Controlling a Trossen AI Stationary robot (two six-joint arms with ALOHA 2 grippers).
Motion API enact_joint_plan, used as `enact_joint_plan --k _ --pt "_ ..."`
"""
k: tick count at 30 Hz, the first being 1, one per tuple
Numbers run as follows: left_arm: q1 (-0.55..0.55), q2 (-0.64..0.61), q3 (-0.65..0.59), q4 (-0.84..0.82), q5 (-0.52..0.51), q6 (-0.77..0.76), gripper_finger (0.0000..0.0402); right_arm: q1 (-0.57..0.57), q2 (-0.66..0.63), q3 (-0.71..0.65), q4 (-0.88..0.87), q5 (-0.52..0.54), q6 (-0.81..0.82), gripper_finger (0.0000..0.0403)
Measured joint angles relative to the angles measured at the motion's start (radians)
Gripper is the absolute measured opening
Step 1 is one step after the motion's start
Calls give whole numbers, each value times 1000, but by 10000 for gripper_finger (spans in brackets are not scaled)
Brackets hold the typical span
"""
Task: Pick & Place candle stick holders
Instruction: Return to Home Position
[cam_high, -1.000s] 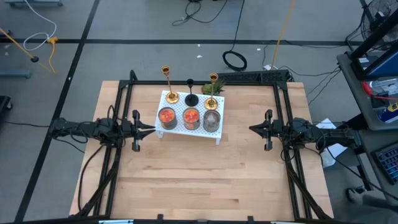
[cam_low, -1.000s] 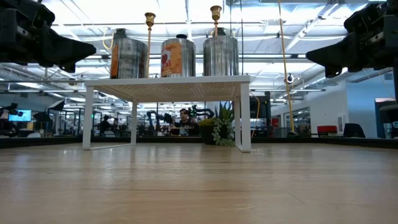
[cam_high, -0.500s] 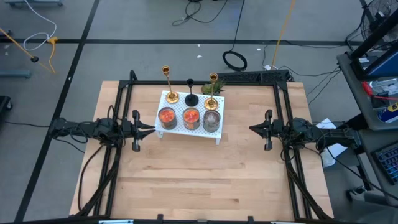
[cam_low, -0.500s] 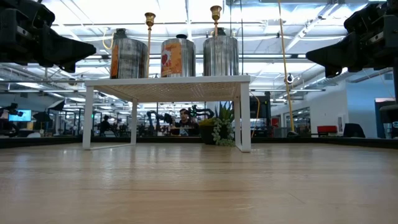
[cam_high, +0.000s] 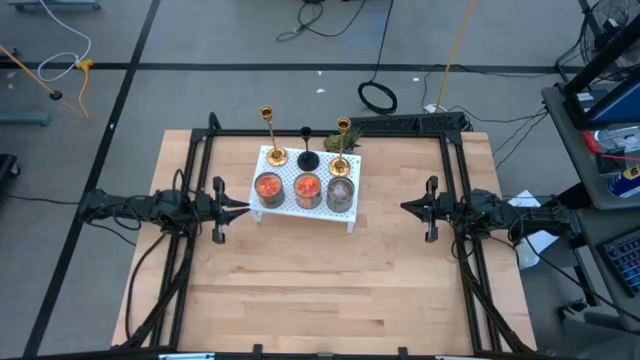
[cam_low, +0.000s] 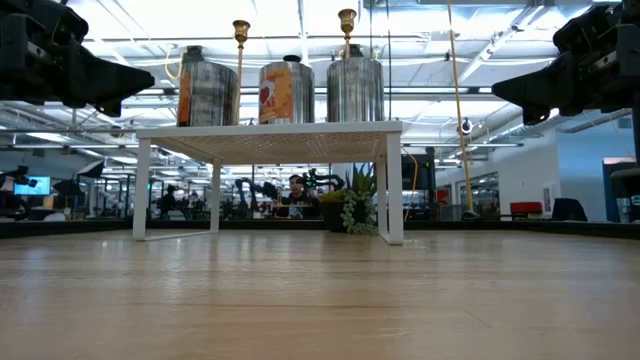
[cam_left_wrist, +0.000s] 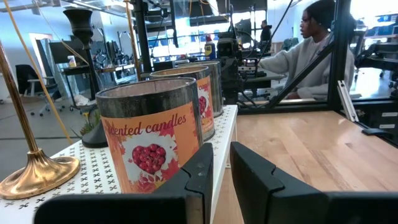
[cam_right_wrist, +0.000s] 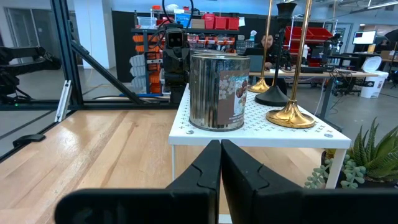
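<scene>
Looking at the table (cam_high: 330, 290) first, most of the wood is left bare. The left arm (cam_high: 150, 208) and right arm (cam_high: 500, 215) are stretched out level at either side. That's read as the return-home step being pretty much wrapped up.

The shelf (cam_high: 288, 172) is set toward the far edge, roughly in the middle. Three candles (cam_high: 307, 188) are lined up along its front. The three candlesticks are stood upright in a row behind them: a gold one (cam_high: 272, 135) at the left, the short black one (cam_high: 308, 160) in the middle, and another gold one (cam_high: 340, 150) at the right. So every task thing is found on the shelf, and none is being gripped.

The left gripper (cam_high: 243, 209) is parked just beside the shelf's left end. Its fingers are parted only a crack, with nothing between them. The right gripper (cam_high: 405, 208) is parked well apart from the shelf's right end, with its fingers pressed together on nothing.

As a guess, not much is called for next. The arms just need to be settled and kept off the shelf. The left tips are close enough that the nearest candle could be knocked by a careless swing.
</scene>
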Motion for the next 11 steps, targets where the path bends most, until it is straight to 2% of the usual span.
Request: enact_joint_plan --k 11 --pt "0 0 0 0 0 0 63 0 0 0 0 0 0 8"
